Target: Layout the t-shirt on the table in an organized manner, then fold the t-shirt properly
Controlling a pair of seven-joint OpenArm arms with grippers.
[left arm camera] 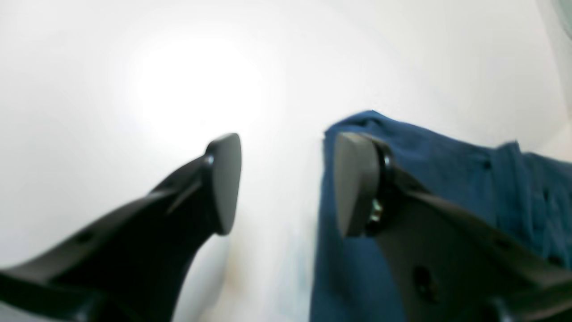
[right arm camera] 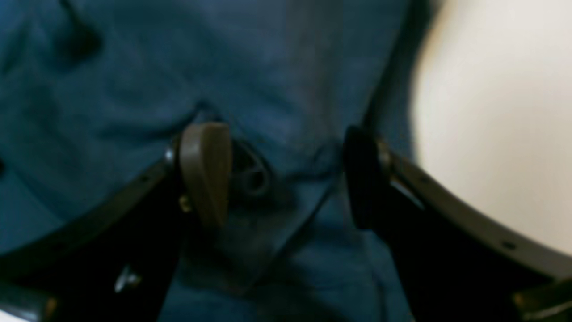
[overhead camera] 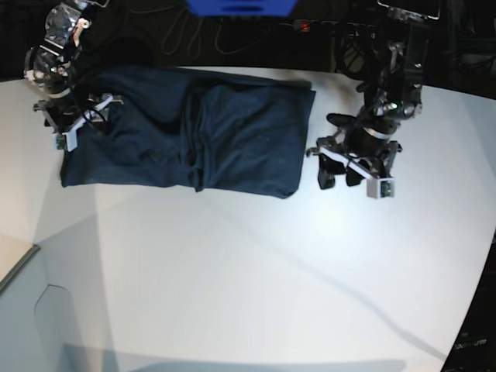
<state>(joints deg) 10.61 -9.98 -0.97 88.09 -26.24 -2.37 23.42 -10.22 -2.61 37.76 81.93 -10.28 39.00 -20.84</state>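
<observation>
t-shirt (overhead camera: pixel 186 136) lies part-folded at 11 o'clock on the surface (overhead camera: pixel 248 263). left fingers (left arm camera: pixel 286 183) apart, empty, beside its edge. right fingers (right arm camera: pixel 286 174) spread over cloth, gripping nothing. risk: closing here pinches several layers, dragging the fold askew.

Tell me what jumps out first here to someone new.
The t-shirt, a dark blue slab folded into a rough rectangle at the far side of the white table. An arm flanks each end: the right gripper sits open over the cloth at one end, and the left gripper hangs open by the other edge, one of its fingers over the fabric.
</observation>
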